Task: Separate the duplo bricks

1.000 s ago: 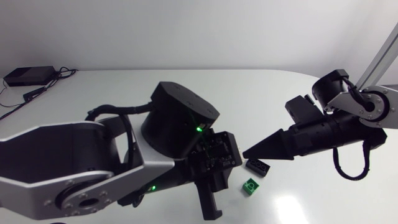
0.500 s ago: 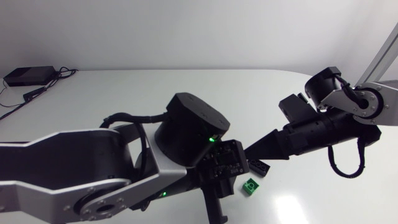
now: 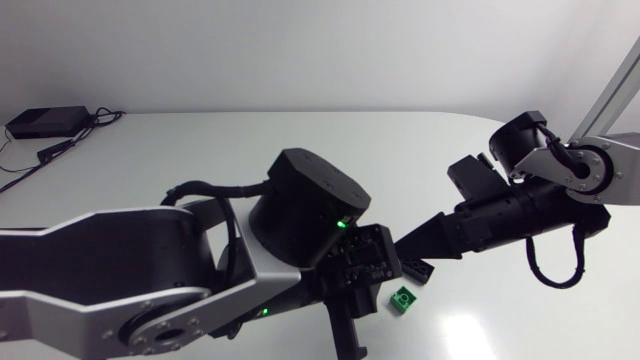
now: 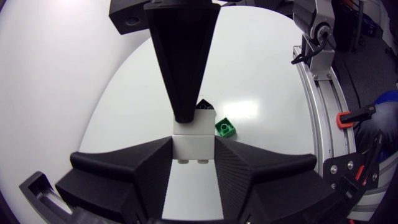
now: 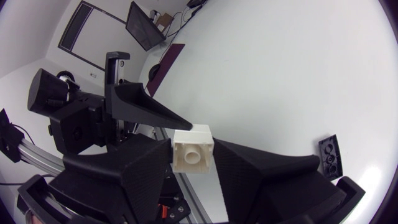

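Left gripper (image 4: 193,142) is clamped on a white brick (image 5: 193,154), one finger pressed flat on each side, as its own wrist view shows. Right gripper (image 3: 402,243) is closed on the same white piece from the opposite end. In the right wrist view the brick sits between its two fingers, touching both, with the round hollow of its face turned to the camera. The left wrist view shows a faint seam across the white piece, but I can't tell whether it is one brick or two stacked. It is held off the table (image 3: 200,150), at the spot where the two gripper tips meet. In the head view it is hidden behind the left arm's wrist. A black brick (image 3: 415,268) lies on the table just under the right gripper's tip. A green brick (image 3: 402,300) sits close beside it, nearer the front edge, hollow underside up. Neither gripper is touching either of them.
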You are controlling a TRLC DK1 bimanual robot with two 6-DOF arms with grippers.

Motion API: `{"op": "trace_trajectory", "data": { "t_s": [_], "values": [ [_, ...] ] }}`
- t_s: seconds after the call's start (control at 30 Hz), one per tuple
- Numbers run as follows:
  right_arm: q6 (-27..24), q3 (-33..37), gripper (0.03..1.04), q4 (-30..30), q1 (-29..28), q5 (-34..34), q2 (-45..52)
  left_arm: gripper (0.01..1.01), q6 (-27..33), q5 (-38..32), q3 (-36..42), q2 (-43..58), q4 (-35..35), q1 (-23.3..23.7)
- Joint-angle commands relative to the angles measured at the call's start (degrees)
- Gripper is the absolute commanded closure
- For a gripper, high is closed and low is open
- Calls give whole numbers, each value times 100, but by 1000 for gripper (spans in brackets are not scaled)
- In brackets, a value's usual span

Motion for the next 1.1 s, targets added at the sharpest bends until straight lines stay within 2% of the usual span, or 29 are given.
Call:
{"op": "trace_trajectory", "data": {
  "t_s": [0.0,0.23,0.27,0.37,0.5,1.07],
  "values": [
    [-40,-184,570,-7,50,-57,87,736,-102,-40,212,21,38,23],
    [-40,-219,549,-15,85,-49,70,736,-102,-48,256,12,3,23],
    [-40,-219,557,-15,85,-40,52,736,-102,-48,256,12,-6,14],
    [-40,-219,670,-7,85,-22,8,736,-102,-57,238,21,-6,14],
    [-31,-263,703,55,77,48,-115,733,-102,-57,212,38,-14,32],
    [92,-298,736,283,-99,110,-264,718,-146,-48,1,-138,-50,49]
  ]
}}
